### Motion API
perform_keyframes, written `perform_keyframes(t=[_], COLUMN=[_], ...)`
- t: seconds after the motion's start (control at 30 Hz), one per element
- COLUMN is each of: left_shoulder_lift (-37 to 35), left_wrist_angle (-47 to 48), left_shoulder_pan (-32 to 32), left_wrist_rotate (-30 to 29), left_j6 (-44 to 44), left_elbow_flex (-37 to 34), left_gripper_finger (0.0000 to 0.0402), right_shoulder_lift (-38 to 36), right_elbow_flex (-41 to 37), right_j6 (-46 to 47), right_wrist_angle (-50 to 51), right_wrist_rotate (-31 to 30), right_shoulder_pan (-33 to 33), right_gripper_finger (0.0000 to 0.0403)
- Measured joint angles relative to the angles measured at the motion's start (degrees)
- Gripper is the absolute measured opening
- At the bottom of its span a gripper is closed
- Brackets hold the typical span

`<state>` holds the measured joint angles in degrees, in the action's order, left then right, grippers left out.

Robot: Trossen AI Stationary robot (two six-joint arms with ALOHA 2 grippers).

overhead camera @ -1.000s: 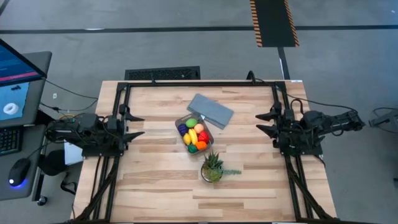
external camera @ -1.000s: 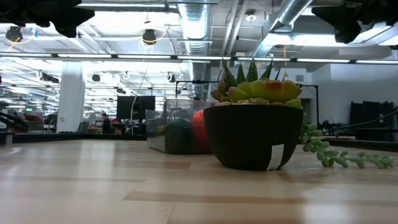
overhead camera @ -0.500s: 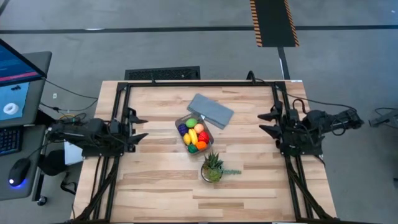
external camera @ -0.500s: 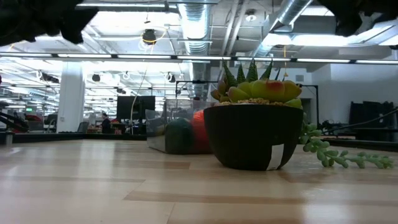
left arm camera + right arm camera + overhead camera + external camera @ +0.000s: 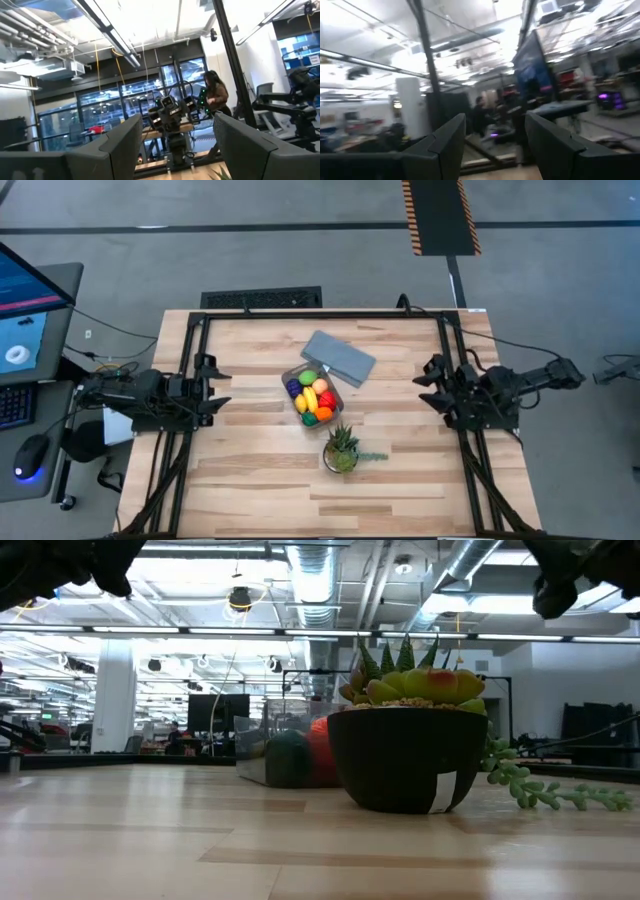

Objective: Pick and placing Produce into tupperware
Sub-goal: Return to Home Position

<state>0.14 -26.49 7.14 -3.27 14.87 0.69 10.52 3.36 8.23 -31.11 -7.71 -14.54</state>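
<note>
The clear tupperware [image 5: 312, 395] stands at the table's middle with several pieces of Produce inside: a yellow banana [image 5: 311, 400], red [image 5: 328, 399], orange [image 5: 320, 385], green [image 5: 308, 377] and purple [image 5: 293, 388] pieces. In the low view the tupperware [image 5: 262, 740] shows behind the plant pot, with a red piece [image 5: 318, 752] in it. My left gripper [image 5: 214, 384] stands open at the table's left edge, and my right gripper [image 5: 424, 383] stands open at the right edge. Both are raised, far from the tupperware, with nothing between their fingers [image 5: 120, 147] [image 5: 445, 145].
A flat grey-blue lid [image 5: 339, 358] lies just beyond the tupperware's far right corner. A spiky potted plant [image 5: 341, 450] in a dark bowl [image 5: 405, 760] stands on the near side of it. A black frame [image 5: 320, 315] runs along the table's far and side edges.
Both grippers have tipped their fingers upward. The gaps between their fingers are unchanged. The tupperware, the Produce, the lid and the plant have stayed in place.
</note>
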Motion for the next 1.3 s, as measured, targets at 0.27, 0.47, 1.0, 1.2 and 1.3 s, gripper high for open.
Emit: perform_keyframes(t=[0.27,0.47,1.0,1.2,1.3], left_shoulder_lift=[0.0,0.0,0.0,0.0,0.0], left_wrist_angle=[0.0,0.0,2.6,3.2,4.3], left_shoulder_pan=[0.0,0.0,0.0,0.0,0.0], left_wrist_rotate=[0.0,0.6,-0.6,1.6,1.6], left_j6=[-1.3,-2.1,-3.0,-1.0,-1.0], left_elbow_flex=[0.0,0.0,0.0,-0.1,-0.1], left_gripper_finger=[0.0234,0.0234,0.0234,0.0234,0.0234], right_shoulder_lift=[0.3,-1.0,-10.4,-10.4,-10.4], right_elbow_flex=[0.0,0.0,-3.0,-3.0,-3.0], right_j6=[5.4,7.6,1.0,-1.4,-1.0], right_wrist_angle=[0.9,4.7,15.1,18.0,21.2], right_wrist_rotate=[12.4,22.2,1.3,-10.4,-13.6], right_shoulder_pan=[9.1,16.6,1.1,-5.2,-4.8], right_gripper_finger=[0.023,0.023,0.023,0.023,0.023])
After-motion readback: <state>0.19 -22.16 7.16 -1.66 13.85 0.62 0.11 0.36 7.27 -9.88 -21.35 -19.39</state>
